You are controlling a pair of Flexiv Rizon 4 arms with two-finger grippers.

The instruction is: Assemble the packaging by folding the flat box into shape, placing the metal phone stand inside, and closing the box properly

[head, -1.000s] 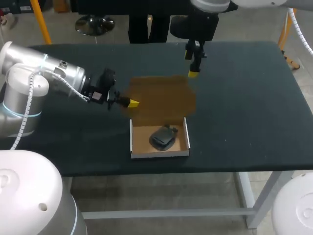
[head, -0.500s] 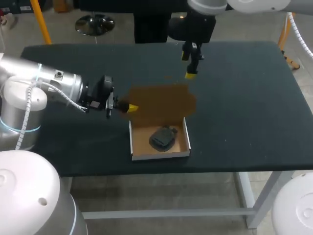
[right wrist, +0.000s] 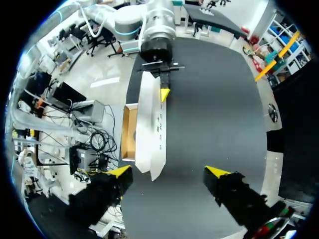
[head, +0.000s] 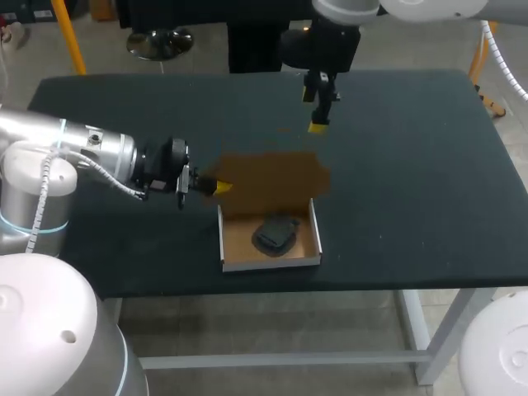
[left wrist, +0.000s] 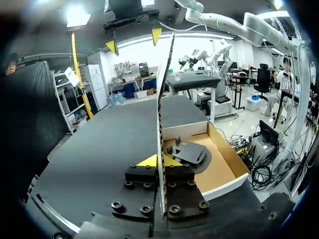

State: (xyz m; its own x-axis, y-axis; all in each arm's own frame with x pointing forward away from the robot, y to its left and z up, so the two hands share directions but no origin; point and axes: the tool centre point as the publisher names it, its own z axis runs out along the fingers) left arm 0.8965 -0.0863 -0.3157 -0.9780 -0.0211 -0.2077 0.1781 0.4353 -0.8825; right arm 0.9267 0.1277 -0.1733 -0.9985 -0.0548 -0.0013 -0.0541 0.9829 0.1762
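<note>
Left wrist view: brown cardboard lid (left wrist: 164,94) raised, edge-on, clamped in left gripper (left wrist: 160,161); right gripper (right wrist: 167,172) spread wide

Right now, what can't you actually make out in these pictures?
Head view: the phone stand in the box is a dark blur; its shape is unclear.
Right wrist view: the raised lid hides the phone stand entirely.
Left wrist view: the lid sits edge-on in the left claw, so neither face shows.
</note>
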